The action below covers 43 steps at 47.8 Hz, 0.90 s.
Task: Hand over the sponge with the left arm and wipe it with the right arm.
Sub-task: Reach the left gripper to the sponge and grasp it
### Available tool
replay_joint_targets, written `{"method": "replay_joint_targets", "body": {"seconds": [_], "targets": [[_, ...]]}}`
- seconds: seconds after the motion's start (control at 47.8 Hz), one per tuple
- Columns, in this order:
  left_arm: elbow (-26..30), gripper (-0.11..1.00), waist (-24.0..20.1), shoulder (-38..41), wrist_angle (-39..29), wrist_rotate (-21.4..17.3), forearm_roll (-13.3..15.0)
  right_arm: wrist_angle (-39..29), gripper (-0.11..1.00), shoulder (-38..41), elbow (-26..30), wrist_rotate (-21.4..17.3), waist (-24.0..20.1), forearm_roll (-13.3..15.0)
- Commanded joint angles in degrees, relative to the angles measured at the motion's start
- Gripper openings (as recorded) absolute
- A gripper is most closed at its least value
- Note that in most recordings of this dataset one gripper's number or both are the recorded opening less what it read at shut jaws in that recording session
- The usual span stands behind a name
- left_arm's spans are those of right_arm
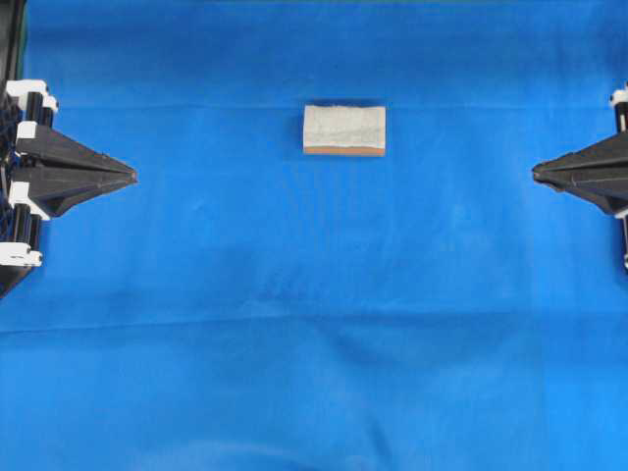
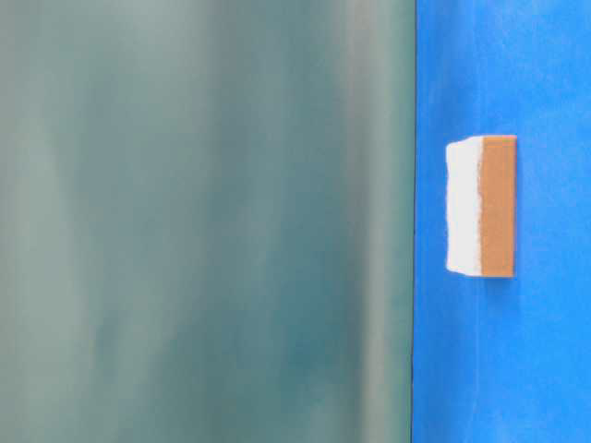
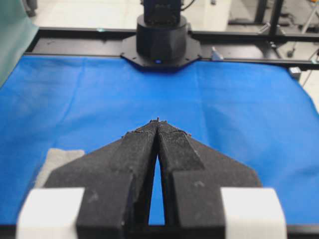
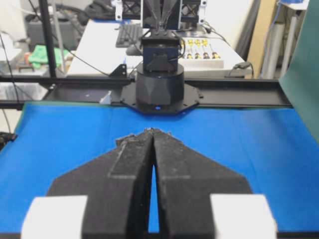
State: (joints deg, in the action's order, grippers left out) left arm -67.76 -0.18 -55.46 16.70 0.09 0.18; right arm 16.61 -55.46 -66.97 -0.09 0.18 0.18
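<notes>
Overhead: sponge (image 1: 344, 130) flat on the blue cloth (image 1: 314, 324), centre-far, well apart from both arms. Left gripper (image 1: 128, 175) at left edge, right gripper (image 1: 538, 174) at right edge, both clenched, grasping nothing.

Table-level: sponge (image 2: 481, 206) alone, orange layer visible.

Left wrist: fingertips together; sponge (image 3: 57, 160) peeks at lower left. Judgement: open the fingers first, then approach and pinch across the short sides.

Right wrist: fingers closed, sponge not visible.
</notes>
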Motion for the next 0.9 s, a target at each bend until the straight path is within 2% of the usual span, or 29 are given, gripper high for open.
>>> {"method": "replay_joint_targets", "body": {"seconds": [0.0, 0.146, 0.523, 0.627, 0.773, 0.815, 0.878], "targets": [[1.58, 0.0, -0.88, 1.41, 0.7, -0.7, 0.97, 0.0, 0.0, 0.79, 1.14, 0.53, 0.35, 0.0], [1.76, 0.0, -2.46, 3.87, 2.55, -0.97, 0.97, -4.04, 0.0, 2.37, 2.11, 0.44, 0.79, 0.0], [5.36, 0.03, -11.16, 17.4, 3.69, -1.05, 0.88, -4.48, 0.0, 3.52, 2.46, 0.26, 1.58, 0.0], [7.56, 0.24, -12.22, 22.85, 3.69, -2.11, 0.88, -4.57, 0.0, 3.52, 2.37, 0.18, 1.58, 0.0], [12.57, 0.69, -12.57, 31.99, 3.16, -7.56, 0.88, -4.57, 0.0, 3.6, 2.37, -0.09, 1.58, 0.0], [14.06, 0.79, -12.57, 34.37, 2.99, -9.76, 0.97, -4.57, 0.0, 3.6, 2.37, -0.18, 1.58, -0.09], [16.44, 0.9, -12.83, 38.06, 2.72, -11.07, 0.97, -4.57, 0.0, 3.69, 2.37, -0.35, 1.58, -0.09]]}}
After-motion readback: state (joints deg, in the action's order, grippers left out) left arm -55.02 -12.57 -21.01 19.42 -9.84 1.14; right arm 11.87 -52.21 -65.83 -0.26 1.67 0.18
